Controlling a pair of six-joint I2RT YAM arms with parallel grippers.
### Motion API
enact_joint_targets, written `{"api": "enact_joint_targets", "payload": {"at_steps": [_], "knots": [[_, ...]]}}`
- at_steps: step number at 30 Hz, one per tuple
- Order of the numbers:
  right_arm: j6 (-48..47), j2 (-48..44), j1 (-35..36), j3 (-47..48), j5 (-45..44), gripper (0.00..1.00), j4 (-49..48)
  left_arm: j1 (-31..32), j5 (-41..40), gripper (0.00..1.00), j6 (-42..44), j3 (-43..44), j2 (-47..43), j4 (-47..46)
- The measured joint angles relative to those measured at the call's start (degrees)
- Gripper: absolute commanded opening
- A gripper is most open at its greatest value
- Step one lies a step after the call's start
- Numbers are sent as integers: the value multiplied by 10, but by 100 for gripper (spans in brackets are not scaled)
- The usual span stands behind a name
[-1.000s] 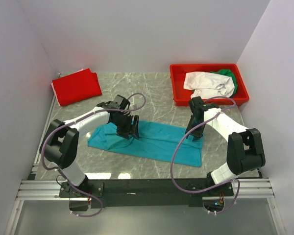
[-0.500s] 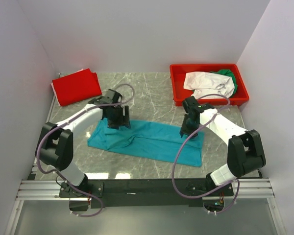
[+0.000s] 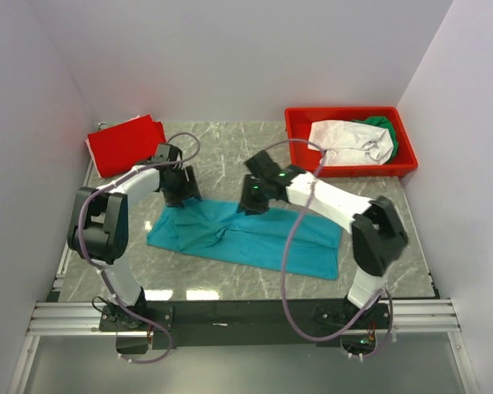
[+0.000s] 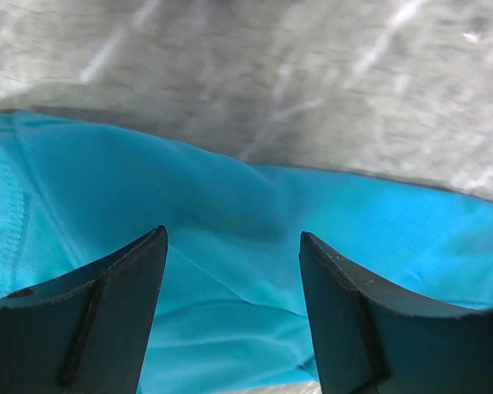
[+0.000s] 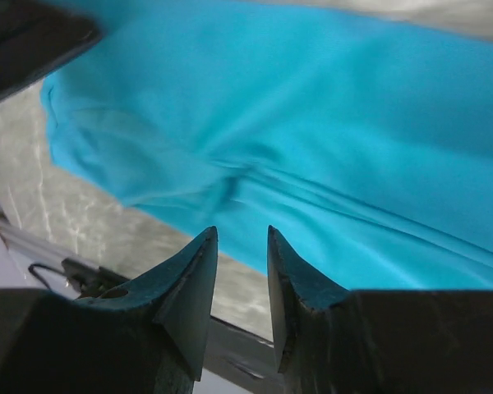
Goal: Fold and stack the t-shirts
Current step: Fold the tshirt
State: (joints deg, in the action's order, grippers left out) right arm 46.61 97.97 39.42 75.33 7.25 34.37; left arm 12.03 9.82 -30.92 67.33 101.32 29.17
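Shows two robot arms from above, reaching over a grey marble table (image 3: 230, 148).

Finds the left gripper (image 3: 183, 194) at the far left edge of a teal t-shirt (image 3: 255, 238), with fingers (image 4: 107, 320) spread wide and nothing held between them. Reveals, in the left wrist view, smooth teal cloth directly beneath and ahead of those fingers, then bare marble just past the cloth's edge. Cannot tell whether the tips touch the fabric.

Finds the right gripper (image 3: 251, 203) off to the right of the left one, at the middle of the same shirt's far edge. Shows its fingers (image 5: 181, 287) set close together, leaving only a narrow gap with no cloth in it. Shows, in the right wrist view, wrinkled teal cloth under and beyond the tips, with a strip of marble to their left.

Shows the teal shirt lying as a long rumpled strip, running from beneath the left gripper to well right of the right gripper and nearer the arm bases.

Shows a folded red t-shirt (image 3: 127, 148) behind and left of the left gripper, near it but apart. Shows a red plastic bin (image 3: 349, 170) behind and right of the right gripper, well apart, holding a crumpled white t-shirt (image 3: 345, 138) with a green t-shirt (image 3: 383, 125) tucked at its far right side.
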Motion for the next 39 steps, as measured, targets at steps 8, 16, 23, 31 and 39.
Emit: {"api": "enact_joint_targets", "payload": {"at_steps": [8,16,23,31,39], "knots": [[26,140,86,114,23,37,-6,-37,-7,71,5,13,19,0],[35,158,99,119,23,38,31,-38,-28,72,22,18,19,0],[35,167,104,142,18,39,58,-42,-54,70,31,18,15,0],[34,184,111,162,16,38,78,-44,-82,70,37,19,15,5],[31,207,113,168,15,39,86,-44,-82,65,38,19,15,1]]}}
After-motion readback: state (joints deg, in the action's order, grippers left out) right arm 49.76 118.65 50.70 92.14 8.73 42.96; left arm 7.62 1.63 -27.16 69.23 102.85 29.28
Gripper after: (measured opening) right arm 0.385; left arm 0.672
